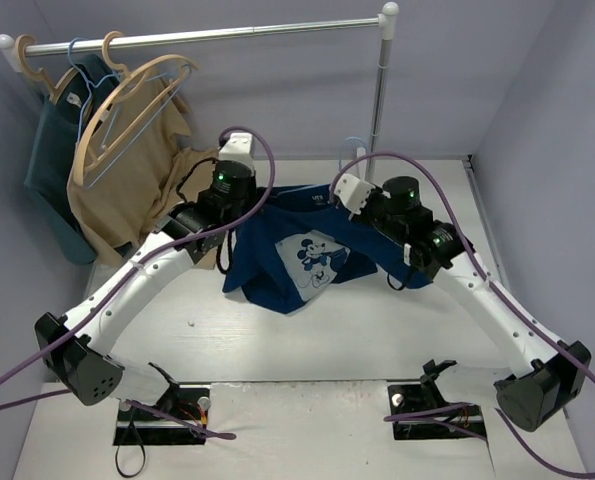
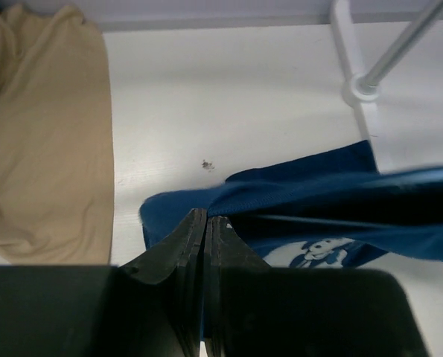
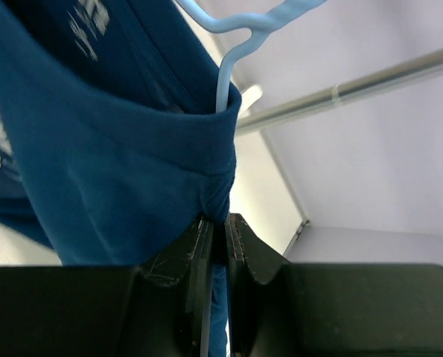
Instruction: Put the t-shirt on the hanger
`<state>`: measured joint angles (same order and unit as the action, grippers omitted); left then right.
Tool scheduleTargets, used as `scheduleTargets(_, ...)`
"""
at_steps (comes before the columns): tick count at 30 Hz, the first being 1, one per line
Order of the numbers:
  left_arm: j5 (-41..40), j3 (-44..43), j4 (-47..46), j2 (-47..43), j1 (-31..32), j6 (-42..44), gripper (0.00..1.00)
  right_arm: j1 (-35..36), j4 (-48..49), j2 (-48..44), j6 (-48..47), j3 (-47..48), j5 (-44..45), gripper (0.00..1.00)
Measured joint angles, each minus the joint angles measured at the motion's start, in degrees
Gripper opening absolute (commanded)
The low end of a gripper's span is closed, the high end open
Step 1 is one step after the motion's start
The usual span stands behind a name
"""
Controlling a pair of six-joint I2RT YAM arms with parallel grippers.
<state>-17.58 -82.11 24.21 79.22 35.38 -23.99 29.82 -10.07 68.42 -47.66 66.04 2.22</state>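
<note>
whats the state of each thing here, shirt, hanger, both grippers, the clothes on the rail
t-shirt, held up between the two arms, hanging slack
hanger, partly inside the t-shirt, hook sticking out above it
left gripper, shut on the t-shirt's edge
right gripper, shut on bunched t-shirt fabric
tan garment, hanging below the rail
teal garment, hanging below the rail

My left arm (image 1: 142,270) arches from the lower left corner up towards the middle of the top view. My right arm (image 1: 497,300) mirrors it from the lower right, both elbows bowed outward. My left gripper (image 2: 206,217) has its jaws pressed flat together on a fold of the t-shirt (image 2: 318,193). My right gripper (image 3: 219,220) is clamped likewise, the same cloth bunched between its fingers.
</note>
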Motion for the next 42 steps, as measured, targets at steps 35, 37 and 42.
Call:
scheduleTargets(35,-7.4,-11.8,10.1,-1.4,11.3,8.3,0.0,3.7,16.7,-9.0,5.2,-10.5,-13.0,0.0)
scheduleTargets(37,-7.1,-11.6,9.7,-1.1,12.9,8.1,0.0,3.7,18.2,-8.9,5.4,-10.5,-12.9,0.0)
scheduleTargets(42,-5.9,-10.2,8.4,-0.3,15.6,7.8,0.0,3.7,21.3,-8.2,6.3,-10.3,-14.1,0.0)
